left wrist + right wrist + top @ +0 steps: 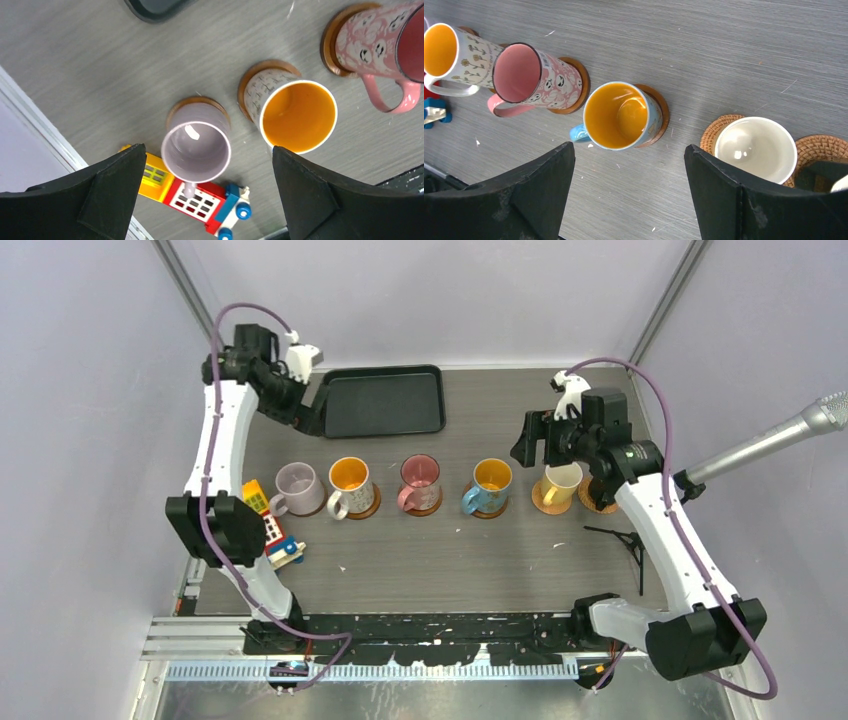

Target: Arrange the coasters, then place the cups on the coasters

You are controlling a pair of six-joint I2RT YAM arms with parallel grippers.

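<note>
Left gripper [205,149] is hanging with its jaws spread wide, holding nothing and touching nothing. Out in front of it, framed between its black fingers [112,185], the lilac mug [196,152] is standing upright on a round brown coaster [197,102]. Its handle is pointing at a toy of coloured blocks [200,197] that is lying just beside it, on the gripper's side. To the right of the lilac mug, the white mug [297,116] is showing small printed marks and an orange inside. It is sitting on its own wooden coaster [250,80]. Further right, the pink mug [372,42] with little faces is resting on a third disc [327,47]. A black tray [157,7] is lying beyond the lilac mug. Seen from above, it is just beside this gripper.

Right gripper [629,146] is also standing wide open and gripping nothing. Ahead of it, toward its left finger, the blue mug [621,116] with an orange inside is sitting on a brown wooden disc [663,112]. Toward its right finger, the cream mug [756,149] is standing on a woven round coaster [714,132] and showing a pale glossy inside. A sixth coaster [819,147], also woven, is lying just beside that one, on the side away from the blue mug. Something dark is covering part of it, and I cannot tell what it is.
</note>
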